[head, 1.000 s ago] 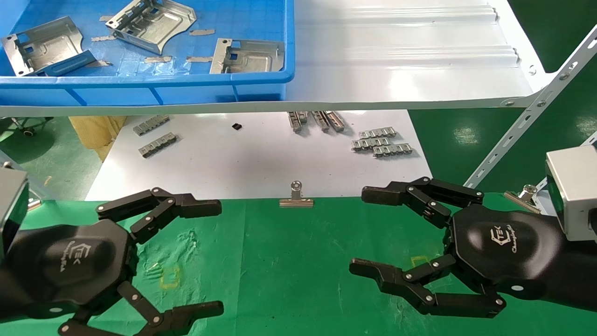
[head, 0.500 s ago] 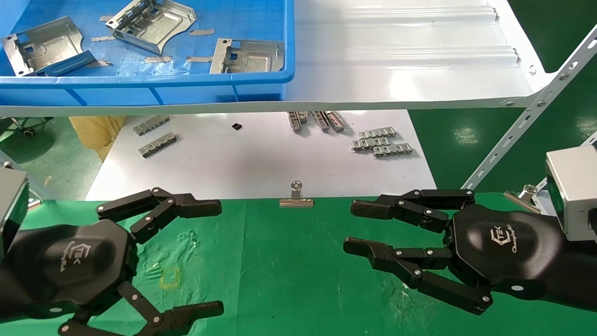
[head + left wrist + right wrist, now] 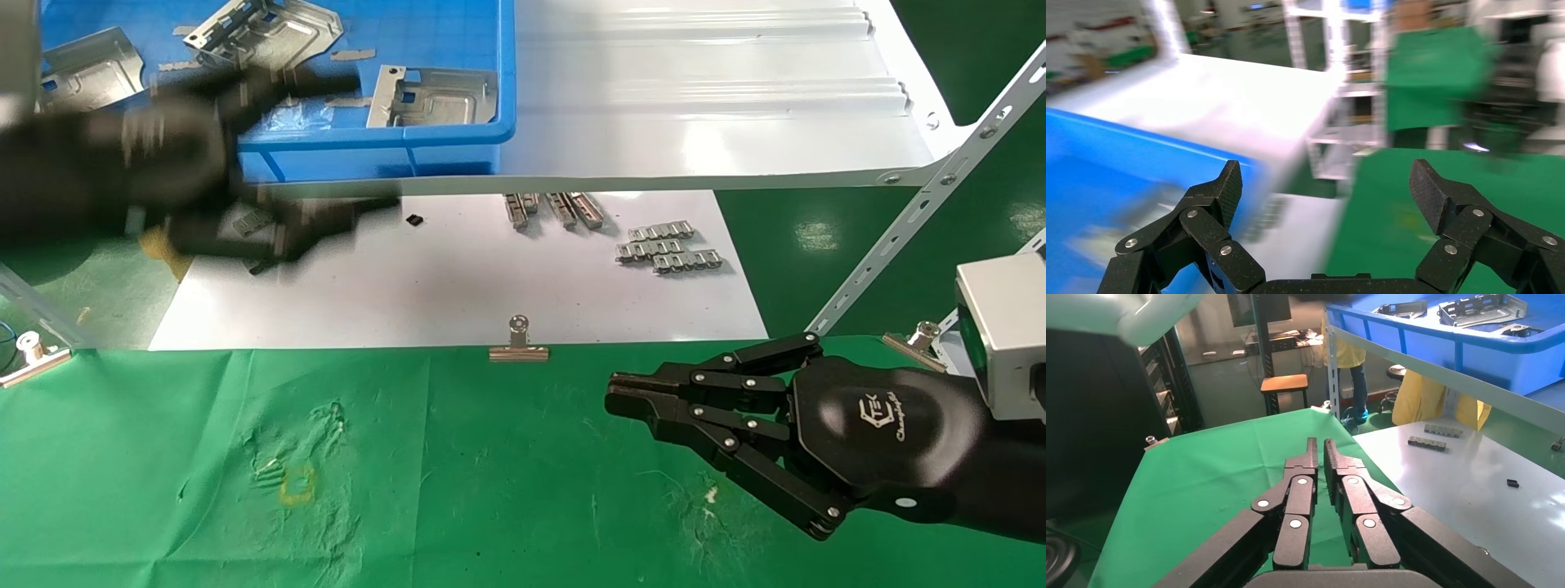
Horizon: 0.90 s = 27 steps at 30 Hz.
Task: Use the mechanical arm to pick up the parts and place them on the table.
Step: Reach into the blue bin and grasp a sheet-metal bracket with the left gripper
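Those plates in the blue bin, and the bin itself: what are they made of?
The plates look like bare stamped sheet metal, probably steel: silvery, dull-shiny, with pressed ridges, bent tabs and punched holes. The blue bin looks like moulded plastic: even colour, smooth glossy walls, thick rounded rim.

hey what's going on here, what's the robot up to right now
The left end effector, fingers open and empty, is up at the front wall of the blue bin on the white shelf, where the stamped metal parts lie. None is on the green table yet. The right end effector hovers high over the cloth, fingers closed on nothing. Small link strips lie on the white sheet, with a binder clip at the cloth's edge.
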Available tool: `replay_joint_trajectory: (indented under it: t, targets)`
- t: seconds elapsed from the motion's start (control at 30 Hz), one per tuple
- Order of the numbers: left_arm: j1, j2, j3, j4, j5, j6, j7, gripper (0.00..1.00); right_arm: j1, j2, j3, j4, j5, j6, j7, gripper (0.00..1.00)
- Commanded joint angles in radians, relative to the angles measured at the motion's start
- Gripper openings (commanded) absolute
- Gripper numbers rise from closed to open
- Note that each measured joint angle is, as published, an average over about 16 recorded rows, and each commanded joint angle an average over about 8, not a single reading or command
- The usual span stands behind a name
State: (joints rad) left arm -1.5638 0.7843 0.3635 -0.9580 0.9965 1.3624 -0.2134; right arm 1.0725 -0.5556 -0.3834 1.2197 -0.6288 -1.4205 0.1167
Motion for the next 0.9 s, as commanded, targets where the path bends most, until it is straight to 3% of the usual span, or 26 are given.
replay_joint_trajectory:
  t: [0.03,0.13,0.17,0.27,0.3,0.37,0.43,0.53,0.57,0.9]
  targets:
    - [-0.11,0.046,0.027,0.085,0.066,-0.017,-0.004,1.0,0.0,0.0,0.0,0.0,0.0,0.0,0.0,0.0]
    - [-0.234,0.122,0.066,0.276,0.163,-0.088,0.022,1.0,0.0,0.0,0.0,0.0,0.0,0.0,0.0,0.02]
    - [-0.27,0.146,0.078,0.34,0.193,-0.118,0.031,1.0,0.0,0.0,0.0,0.0,0.0,0.0,0.0,0.09]
    - [-0.354,0.209,0.11,0.514,0.272,-0.223,0.055,1.0,0.0,0.0,0.0,0.0,0.0,0.0,0.0,0.47]
    - [-0.375,0.227,0.119,0.565,0.295,-0.261,0.062,0.92,0.0,0.0,0.0,0.0,0.0,0.0,0.0,0.59]
    - [-0.409,0.258,0.133,0.651,0.33,-0.338,0.075,0.67,0.0,0.0,0.0,0.0,0.0,0.0,0.0,0.84]
    - [-0.433,0.282,0.142,0.718,0.355,-0.407,0.086,0.42,0.0,0.0,0.0,0.0,0.0,0.0,0.0,1.0]
    - [-0.455,0.307,0.149,0.785,0.374,-0.478,0.102,0.05,0.0,0.0,0.0,0.0,0.0,0.0,0.0,1.0]
    - [-0.46,0.312,0.151,0.801,0.378,-0.492,0.107,0.0,0.0,0.0,0.0,0.0,0.0,0.0,0.0,1.0]
    - [-0.489,0.322,0.16,0.89,0.392,-0.488,0.128,0.0,0.0,0.0,0.0,0.0,0.0,0.0,0.0,1.0]
